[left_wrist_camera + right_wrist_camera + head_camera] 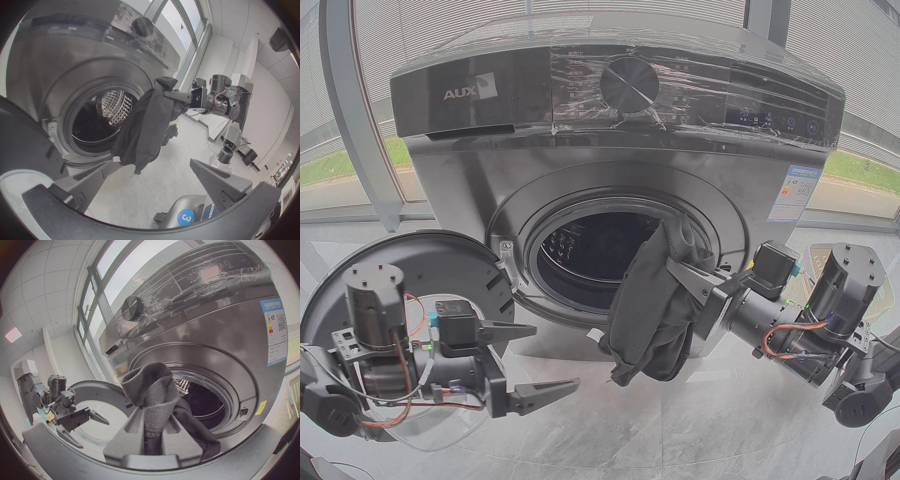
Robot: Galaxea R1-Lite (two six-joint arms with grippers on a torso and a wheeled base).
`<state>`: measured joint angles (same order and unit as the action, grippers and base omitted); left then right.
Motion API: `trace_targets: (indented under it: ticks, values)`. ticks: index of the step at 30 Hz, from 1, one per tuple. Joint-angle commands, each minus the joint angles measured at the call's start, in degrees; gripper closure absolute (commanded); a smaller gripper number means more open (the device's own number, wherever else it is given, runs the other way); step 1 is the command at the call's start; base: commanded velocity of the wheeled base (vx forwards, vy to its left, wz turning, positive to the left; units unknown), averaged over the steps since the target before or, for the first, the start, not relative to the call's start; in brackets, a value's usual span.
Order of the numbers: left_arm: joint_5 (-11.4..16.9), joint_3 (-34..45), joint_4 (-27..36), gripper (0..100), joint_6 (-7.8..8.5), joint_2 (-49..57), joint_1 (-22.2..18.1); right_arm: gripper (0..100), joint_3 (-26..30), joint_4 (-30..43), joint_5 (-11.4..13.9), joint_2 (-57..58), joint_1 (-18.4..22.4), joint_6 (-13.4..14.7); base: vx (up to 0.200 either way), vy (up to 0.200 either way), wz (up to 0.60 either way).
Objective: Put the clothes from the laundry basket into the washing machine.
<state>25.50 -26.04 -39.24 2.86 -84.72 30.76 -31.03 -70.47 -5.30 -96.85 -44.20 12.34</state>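
Cloth, a dark garment (653, 312), hangs from the right tool (680, 267), whose fingers are clamped together on its bunched upper end just in front of the right rim of the washing machine (612, 162) opening, with the rest draping down past the lower rim, clear of the floor (675, 431). The round door (425, 262) stands swung wide open on the machine's left side, and the drum (581, 250) behind the opening is dark. The left tool (556, 357) sits low in front of that door, its two fingers spread well apart.
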Motion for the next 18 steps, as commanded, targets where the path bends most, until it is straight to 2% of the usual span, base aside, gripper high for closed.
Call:
trace_targets:
  ticks: [1, 2, 3, 5, 6, 7, 8, 9, 11, 15, 18]
  values:
    - [-1.8, -4.5, -0.7, 0, -0.76, -9.8, 3.3, 100, -1.7, -0.1, -1.4, -2.6, 1.0, 0.1, 0.0, 0.0, 0.0]
    - [-1.8, -4.5, -0.7, 0, -0.76, -9.8, 3.3, 100, -1.7, -0.1, -1.4, -2.6, 1.0, 0.1, 0.0, 0.0, 0.0]
    - [-5.3, -6.8, -1.0, 0, -0.93, -12.0, 4.0, 100, -2.2, -0.1, -2.2, -2.7, 1.0, 0.3, 0.0, 0.0, 0.0]
    - [-7.0, -8.2, -2.1, 0, -1.37, -13.6, 4.8, 100, -2.5, 0.0, -2.3, -2.8, 1.0, 1.0, 0.0, 0.0, 0.0]
    - [-7.0, -8.2, -2.1, 0, -1.37, -13.6, 4.8, 100, -2.5, 0.0, -2.3, -2.8, 1.0, 1.0, 0.0, 0.0, 0.0]
    - [-8.5, -9.3, -3.7, 0, -2.43, -15.4, 5.5, 100, -2.5, 0.0, -2.3, -2.8, 1.0, 1.3, 0.0, 0.0, 0.0]
    - [-9.2, -9.6, -4.3, 0, -2.69, -15.8, 5.5, 100, -2.5, 0.0, -2.3, -2.7, 1.0, 1.3, 0.0, 0.0, 0.0]
    - [-12.5, -10.3, -6.8, 0, -3.13, -18.2, 5.8, 100, -2.5, 0.0, -2.4, -2.7, 1.0, 1.3, 0.0, 0.0, 0.0]
    - [-14.8, -10.7, -8.8, 0, -3.22, -20.0, 6.2, 100, -2.5, 0.0, -2.4, -2.7, 1.1, 1.3, 0.0, 0.0, 0.0]
    - [-17.9, -10.6, -11.6, 0, -3.22, -23.0, 7.4, 100, -3.0, 0.1, -2.4, -2.7, 1.2, 1.3, 0.0, 0.0, 0.0]
    - [-19.1, -10.9, -11.8, 0, -3.22, -24.3, 8.2, 100, -3.3, 0.1, -2.4, -2.8, 1.2, 1.3, 0.0, 0.0, 0.0]
